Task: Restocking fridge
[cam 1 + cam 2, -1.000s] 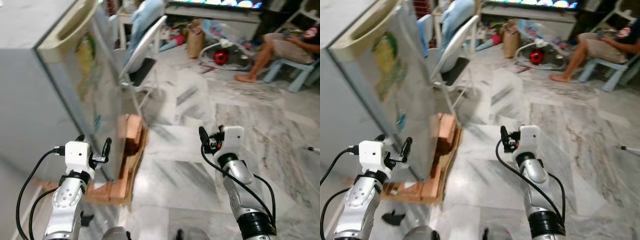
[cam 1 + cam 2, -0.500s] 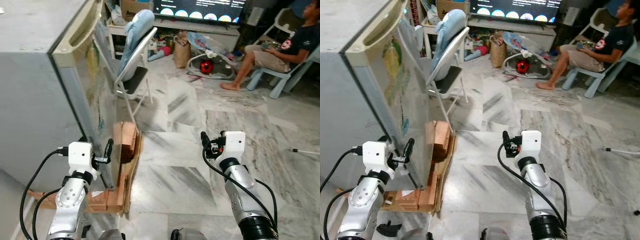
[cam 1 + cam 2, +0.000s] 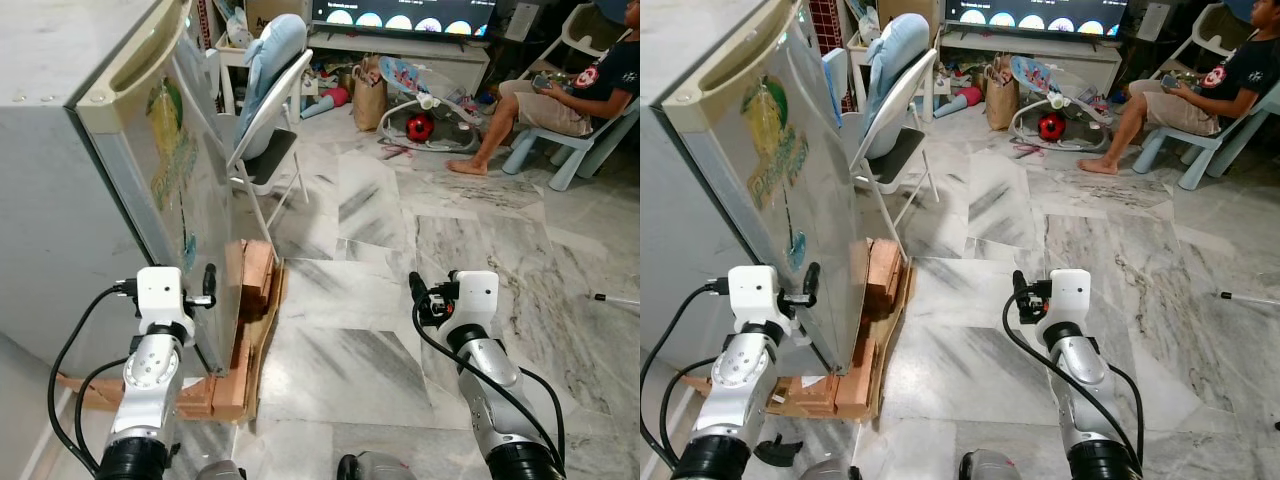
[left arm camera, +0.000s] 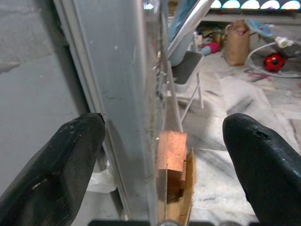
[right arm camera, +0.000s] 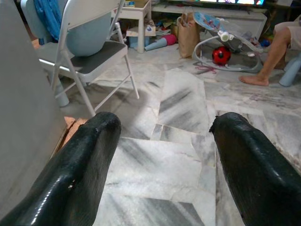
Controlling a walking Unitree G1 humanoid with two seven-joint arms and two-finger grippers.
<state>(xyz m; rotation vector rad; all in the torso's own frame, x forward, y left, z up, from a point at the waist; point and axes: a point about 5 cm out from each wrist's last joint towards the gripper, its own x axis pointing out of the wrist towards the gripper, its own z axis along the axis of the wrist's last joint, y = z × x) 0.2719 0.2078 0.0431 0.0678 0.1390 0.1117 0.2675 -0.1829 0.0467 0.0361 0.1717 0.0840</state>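
The grey fridge [image 3: 60,190] stands at the left, its door [image 3: 790,190] shut, with a cream handle along the top and a green and yellow sticker. My left gripper [image 3: 190,290] is open low at the fridge's front corner. In the left wrist view the door's edge [image 4: 141,117] runs between its two fingers [image 4: 70,155]. My right gripper [image 3: 425,298] is open and holds nothing, raised above the marble floor [image 5: 178,103] to the right of the fridge.
Wooden blocks and boards [image 3: 255,290] prop up the fridge's base. A white folding chair [image 3: 270,130] with a blue cushion stands just past the door. Further back are a paper bag [image 3: 368,85], a baby bouncer [image 3: 425,110] and a person seated on a plastic chair [image 3: 560,100].
The whole picture has shifted and sharpened as the camera moved. My left gripper now sits a little closer to the fridge door's edge. The right gripper has moved too.
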